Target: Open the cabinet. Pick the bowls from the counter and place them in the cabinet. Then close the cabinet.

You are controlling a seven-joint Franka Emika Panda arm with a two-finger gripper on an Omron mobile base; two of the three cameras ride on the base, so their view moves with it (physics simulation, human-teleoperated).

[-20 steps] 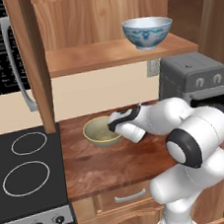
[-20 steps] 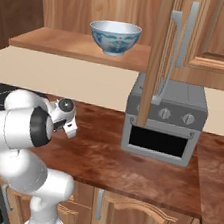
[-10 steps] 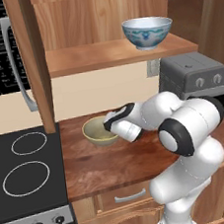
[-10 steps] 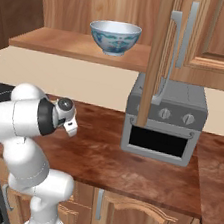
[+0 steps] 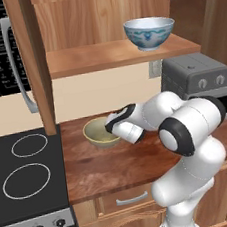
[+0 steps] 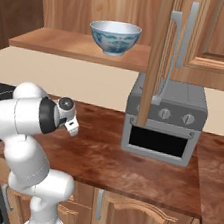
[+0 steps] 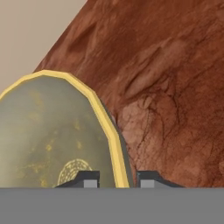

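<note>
My tool (image 7: 117, 179) straddles the yellow bowl's (image 5: 101, 132) near rim, one finger inside, one outside, apart but not clamped. The bowl sits on the bench (image 5: 117, 165) under it. A thin bite could let it tip or slip when lifted.

- I get even, soft, rendered light in both base views, with no harsh glare.
- The counter (image 6: 127, 161) carries a mild gloss.
- A faint shadow lies under the olive bowl (image 5: 100, 132).
- My hand view is soft and blurry up close, its textures smeared.
</note>
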